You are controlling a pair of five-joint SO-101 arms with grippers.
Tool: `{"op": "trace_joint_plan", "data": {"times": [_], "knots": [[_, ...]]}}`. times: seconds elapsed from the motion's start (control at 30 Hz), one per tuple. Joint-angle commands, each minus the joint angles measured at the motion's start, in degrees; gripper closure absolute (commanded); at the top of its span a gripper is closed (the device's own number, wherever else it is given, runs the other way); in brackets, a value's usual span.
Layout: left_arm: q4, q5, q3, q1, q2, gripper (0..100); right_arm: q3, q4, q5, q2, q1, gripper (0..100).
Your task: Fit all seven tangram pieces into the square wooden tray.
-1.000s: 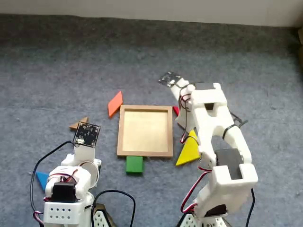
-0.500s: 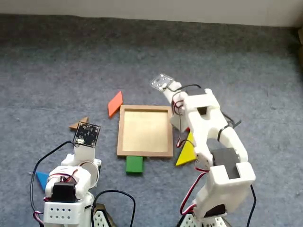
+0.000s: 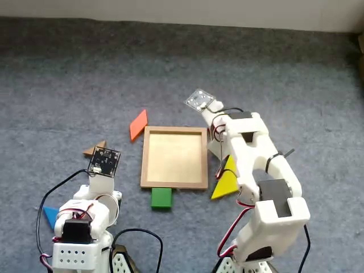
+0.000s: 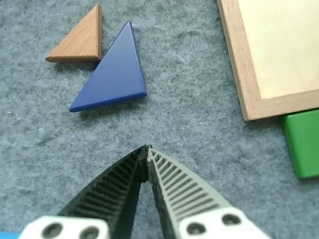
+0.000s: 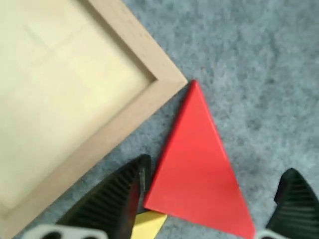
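While right claw (image 5: 217, 169) gapes astride, red triangle (image 5: 197, 159) points toward tray (image 5: 142, 45) corner.

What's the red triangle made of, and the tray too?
The red triangle is probably wood under smooth red paint; its even, slightly shiny colour hides any grain. The square wooden tray looks like bare pale wood, matte, with a natural tan frame.

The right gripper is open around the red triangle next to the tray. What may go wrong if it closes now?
The right gripper stands open astride the red triangle. One finger sits close to the tray rim, so it might catch or shove the tray. The yellow piece lies at the triangle's corner and might be dragged along.
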Motion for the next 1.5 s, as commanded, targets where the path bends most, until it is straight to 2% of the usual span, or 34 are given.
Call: {"op": "trace_joint_plan", "data": {"times": [0.0,0.33,0.4,0.53,0.73,0.97,1.17,1.33,1.47], "knots": [[0.44,0.44,1.1,-0.57,-1.89,98,0.57,-0.92,0.62,-0.31,2.68,62.7],[0.44,0.44,1.1,-0.57,-1.89,98,1.89,1.98,0.18,3.21,5.93,63.8],[0.44,0.44,1.1,-0.57,-1.89,98,1.71,5.49,-2.02,3.3,6.37,66.2],[0.44,0.44,1.1,-0.57,-1.89,98,0.57,5.58,-8.44,3.47,7.96,67.0],[0.44,0.44,1.1,-0.57,-1.89,98,0.66,5.67,-10.37,3.47,8.92,67.5],[0.44,0.44,1.1,-0.57,-1.89,98,0.92,5.85,-17.05,3.47,9.01,77.5],[0.44,0.44,1.1,-0.57,-1.89,98,0.66,6.11,-25.14,3.12,9.01,77.5],[0.44,0.44,1.1,-0.57,-1.89,98,-3.47,10.59,-26.37,3.03,7.78,77.2],[0.44,0.44,1.1,-0.57,-1.89,98,-8.84,17.8,-28.84,3.12,6.11,65.2]]}}
